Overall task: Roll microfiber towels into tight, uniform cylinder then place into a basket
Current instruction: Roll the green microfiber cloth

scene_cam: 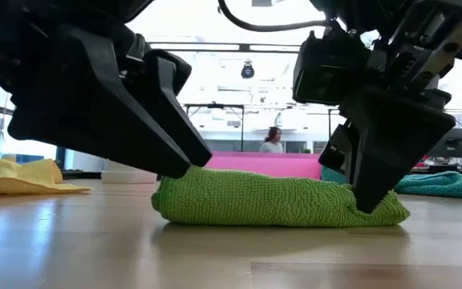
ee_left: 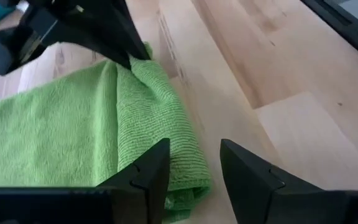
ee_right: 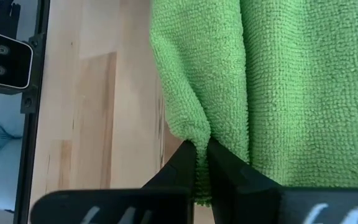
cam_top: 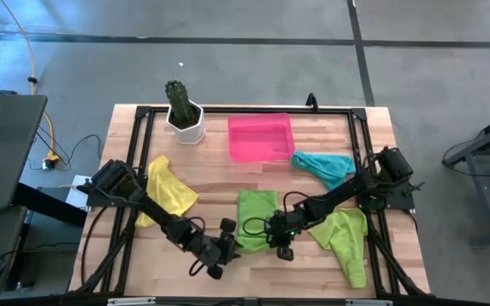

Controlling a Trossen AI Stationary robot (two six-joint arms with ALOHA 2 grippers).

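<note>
At the table's near edge lies the partly rolled lime green towel [cam_top: 256, 223] — the right gripper [ee_right: 202, 148] pinches its folded edge tight, while the left gripper [ee_left: 194, 163] stands open around the roll's other end, gripping nothing. Farther back sits the pink basket [cam_top: 261, 136] — near the cactus pot [cam_top: 185, 121]

towel [cam_top: 256, 219] between grippers, before basket [cam_top: 260, 138]

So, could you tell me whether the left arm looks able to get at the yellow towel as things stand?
Probably yes. The yellow towel lies flat on the left side of the table, beside the left arm, with nothing on it. The left gripper holds nothing; its fingers stand open at the green towel's rolled edge.
</note>
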